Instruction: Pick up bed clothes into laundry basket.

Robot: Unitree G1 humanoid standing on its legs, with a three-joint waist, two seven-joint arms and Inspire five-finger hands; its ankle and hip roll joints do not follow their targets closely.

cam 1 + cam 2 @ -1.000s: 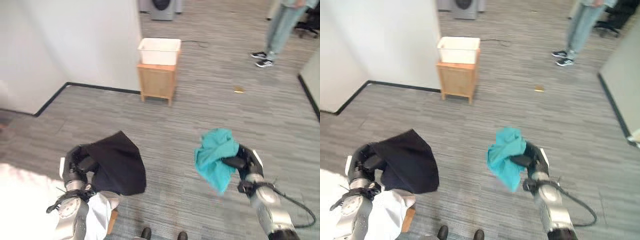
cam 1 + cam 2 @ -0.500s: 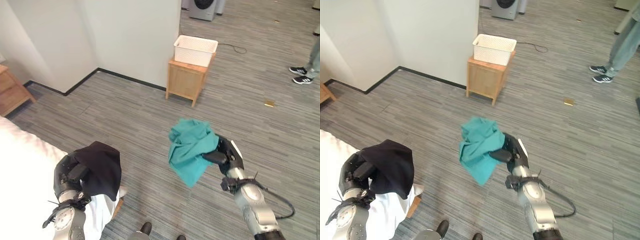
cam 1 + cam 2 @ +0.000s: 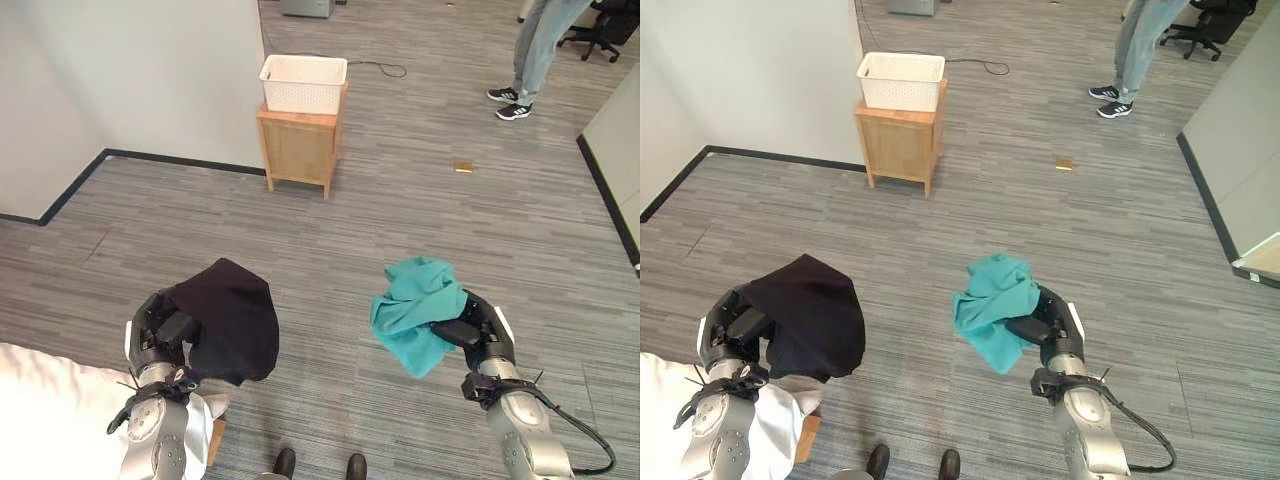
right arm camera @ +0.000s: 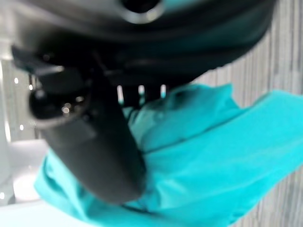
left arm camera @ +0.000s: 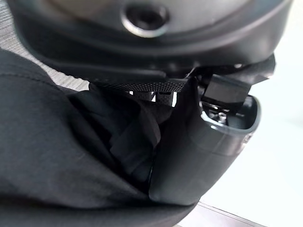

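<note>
1. Left robot hand [image 3: 160,330], lower left of frame, is curled round a black garment [image 3: 232,322].
2. Right robot hand [image 3: 478,335], lower right, clamps a teal cloth [image 3: 412,312].
3. Both fabrics appear light, limp and prone to slip; bunched folds give the securest hold.
4. White laundry basket [image 3: 303,83] sits top centre on a wooden stand [image 3: 296,150], well apart.

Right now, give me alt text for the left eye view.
The left hand grips a black garment and the right hand a teal garment, both held above grey floor. Far ahead, a white laundry basket sits on a wooden stand.
</note>
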